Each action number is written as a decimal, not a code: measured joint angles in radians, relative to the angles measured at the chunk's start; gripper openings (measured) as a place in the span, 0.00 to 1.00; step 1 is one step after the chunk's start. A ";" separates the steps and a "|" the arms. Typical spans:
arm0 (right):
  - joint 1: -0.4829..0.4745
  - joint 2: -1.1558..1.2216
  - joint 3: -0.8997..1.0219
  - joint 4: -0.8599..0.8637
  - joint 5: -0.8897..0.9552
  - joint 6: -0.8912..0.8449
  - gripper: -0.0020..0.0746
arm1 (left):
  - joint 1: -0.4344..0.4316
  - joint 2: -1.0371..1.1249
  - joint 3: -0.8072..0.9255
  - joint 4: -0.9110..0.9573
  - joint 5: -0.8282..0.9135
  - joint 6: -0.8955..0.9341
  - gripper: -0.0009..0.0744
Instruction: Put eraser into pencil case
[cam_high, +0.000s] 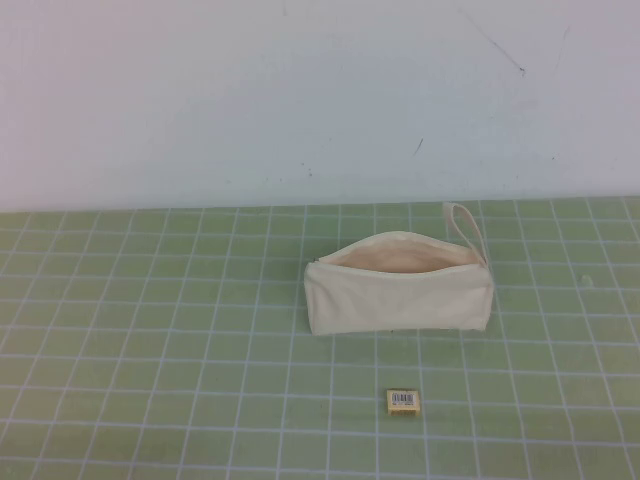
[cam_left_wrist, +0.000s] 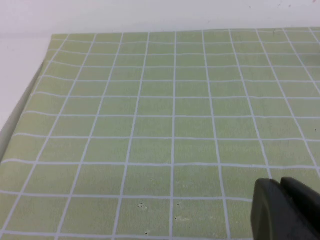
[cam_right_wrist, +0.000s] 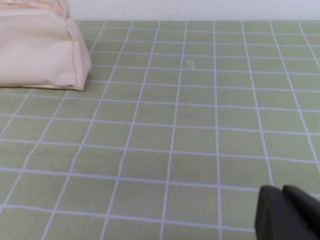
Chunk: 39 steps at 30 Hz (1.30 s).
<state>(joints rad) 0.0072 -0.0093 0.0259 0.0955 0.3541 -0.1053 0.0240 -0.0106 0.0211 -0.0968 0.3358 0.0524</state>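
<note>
The cream fabric pencil case (cam_high: 400, 285) lies on the green grid mat right of centre, its zip open at the top and its loop strap (cam_high: 465, 225) at the far right end. One end of it shows in the right wrist view (cam_right_wrist: 40, 47). The small yellow-tan eraser (cam_high: 403, 401) with a white barcode label lies on the mat just in front of the case. Neither arm shows in the high view. My left gripper (cam_left_wrist: 281, 186) is shut and empty over bare mat. My right gripper (cam_right_wrist: 282, 192) is shut and empty, well apart from the case.
The green grid mat (cam_high: 150, 340) covers the table up to the white wall (cam_high: 300, 90) at the back. The mat's left edge (cam_left_wrist: 20, 110) shows in the left wrist view. A small speck (cam_right_wrist: 190, 63) lies on the mat to the right of the case.
</note>
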 joint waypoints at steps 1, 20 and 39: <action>0.000 0.000 0.000 0.000 0.000 0.000 0.02 | 0.000 0.000 0.000 0.000 0.000 0.000 0.01; 0.000 0.000 0.000 0.000 0.000 0.000 0.02 | 0.000 0.000 0.000 0.000 0.000 0.000 0.01; 0.000 0.000 0.000 0.182 0.002 0.011 0.02 | 0.000 0.000 0.000 0.000 0.000 0.000 0.01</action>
<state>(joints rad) 0.0072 -0.0093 0.0259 0.2775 0.3561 -0.0941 0.0240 -0.0106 0.0211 -0.0968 0.3358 0.0524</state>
